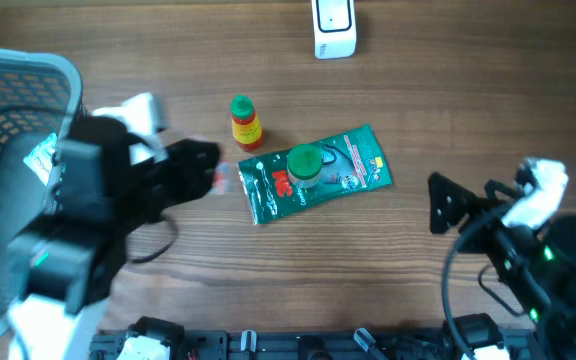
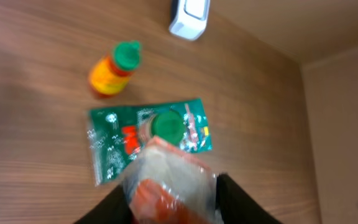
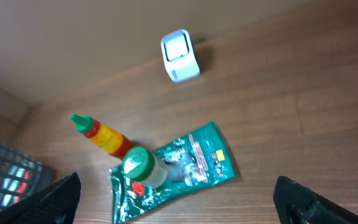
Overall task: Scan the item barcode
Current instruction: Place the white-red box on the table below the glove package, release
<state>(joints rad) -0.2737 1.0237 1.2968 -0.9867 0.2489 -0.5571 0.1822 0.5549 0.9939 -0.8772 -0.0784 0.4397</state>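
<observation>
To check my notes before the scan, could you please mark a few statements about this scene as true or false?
1. The left fingers hold a clear packet with red contents. True.
2. The green-capped bottle lies on the green pouch. False: the bottle is on the table beside the pouch; a green-lidded jar sits on the pouch.
3. The right fingers are open with nothing between them. True.
4. The white scanner is inside the basket. False: it sits on the table at the far edge, away from the basket.
</observation>
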